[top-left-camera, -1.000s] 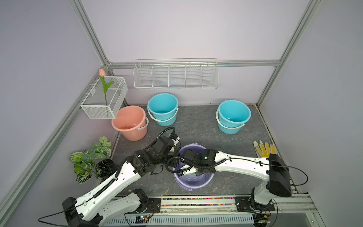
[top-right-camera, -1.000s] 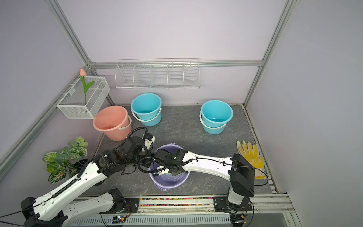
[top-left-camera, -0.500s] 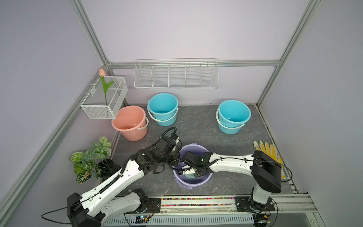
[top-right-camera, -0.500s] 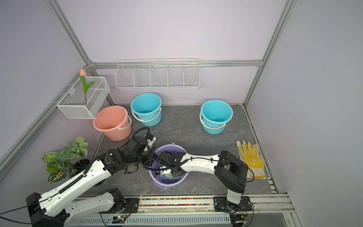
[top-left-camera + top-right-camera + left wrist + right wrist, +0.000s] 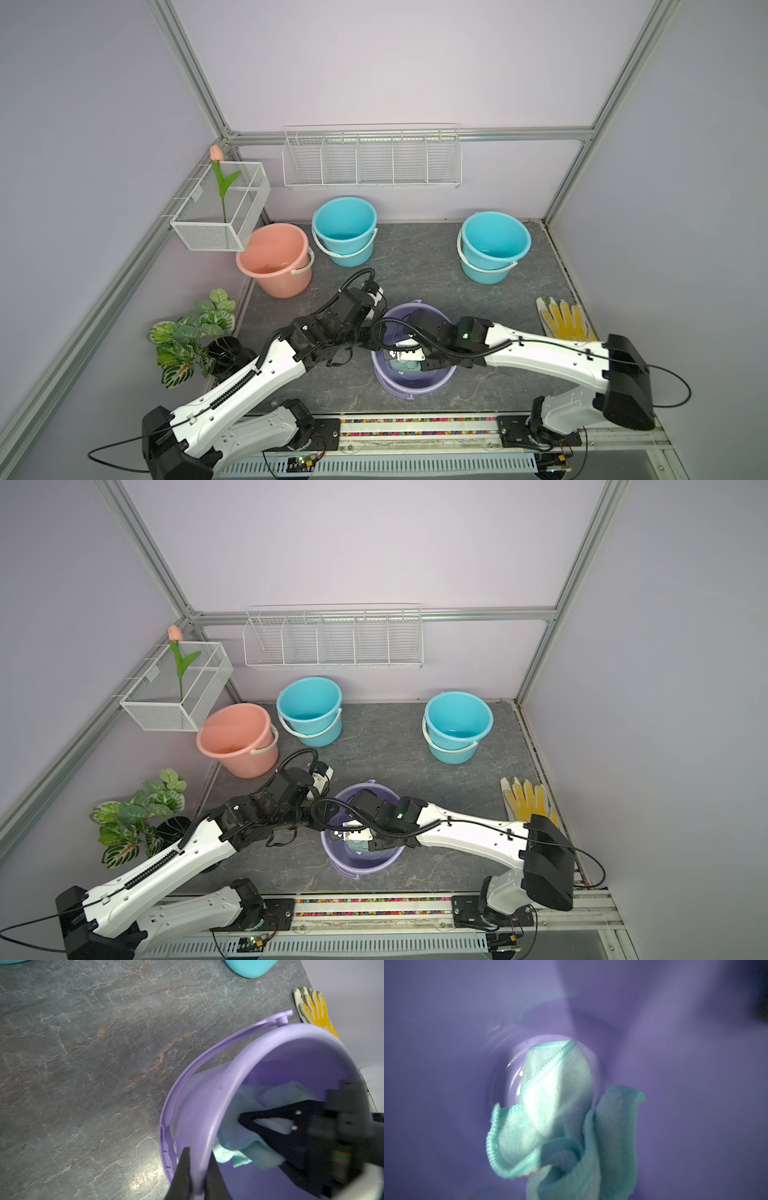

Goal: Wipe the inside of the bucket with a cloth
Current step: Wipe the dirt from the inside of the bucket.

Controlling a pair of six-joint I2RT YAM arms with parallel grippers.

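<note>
The purple bucket [image 5: 411, 386] [image 5: 361, 864] stands near the front edge of the dark table. My left gripper [image 5: 197, 1167] is shut on its near rim, one finger outside the wall [image 5: 207, 1105] and one inside. In both top views this gripper [image 5: 374, 338] sits at the bucket's left rim. The mint-green cloth [image 5: 245, 1140] [image 5: 556, 1105] hangs inside, reaching the bucket's floor [image 5: 512, 1076]. My right gripper [image 5: 242, 1120] reaches down into the bucket, shut on the cloth. In the right wrist view the cloth hides its fingers. A little cloth [image 5: 405, 365] [image 5: 357, 845] shows under the right wrist.
A pink bucket [image 5: 274, 257] and two blue buckets [image 5: 345, 228] [image 5: 494, 245] stand at the back. A yellow-and-white glove [image 5: 565, 320] lies at the right edge. A potted plant [image 5: 195, 332] is at the left. Wire baskets [image 5: 370, 158] hang on the walls.
My right gripper has turned inside the bucket with the cloth, and the right arm's rear links have swung and shifted. The left gripper has stayed clamped on the rim.
</note>
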